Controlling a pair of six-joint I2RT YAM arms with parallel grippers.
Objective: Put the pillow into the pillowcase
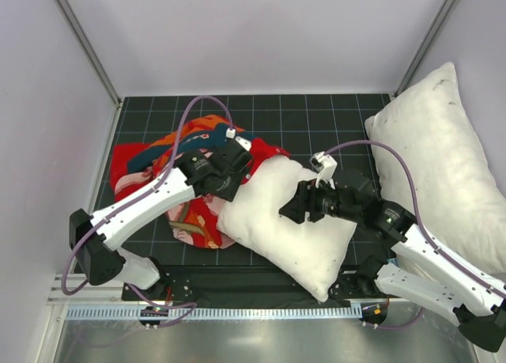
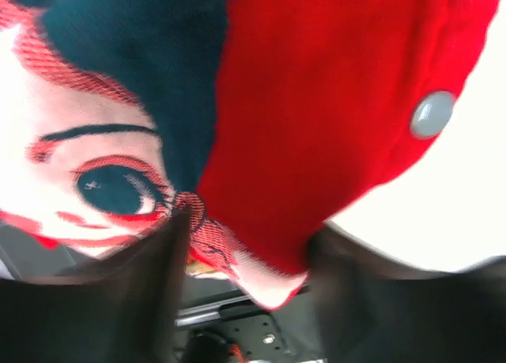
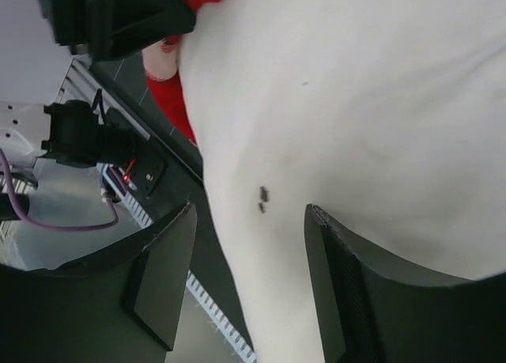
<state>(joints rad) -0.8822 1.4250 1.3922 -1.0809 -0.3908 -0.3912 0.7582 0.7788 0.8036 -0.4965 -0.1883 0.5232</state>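
Top external view: where is the pillow?
— On the mat, lying aslant near the front edge, between the two arms. Its upper-left corner meets the pillowcase, which lies crumpled at the left of the mat. Most of the pillow is plainly outside the case. Whether that one corner is inside, I cannot tell.

State of the left gripper?
— It is over the pillowcase, where the case meets the pillow. In the left wrist view the jaws stand apart and a fold of the red cloth hangs down between the fingertips. The base plate shows through the gap below the fold, and the cloth is not clamped. A printed face and a grey snap are noted on the cloth.

State of the right gripper?
— It is over the middle of the pillow. In the right wrist view the jaws stand apart with the white surface close behind them. A small dark speck sits just above the gap. Whether the fingers touch the pillow, I cannot tell. Nothing is held.

Anything else on site?
— A larger pillow, white, leans against the right wall beyond the right arm.
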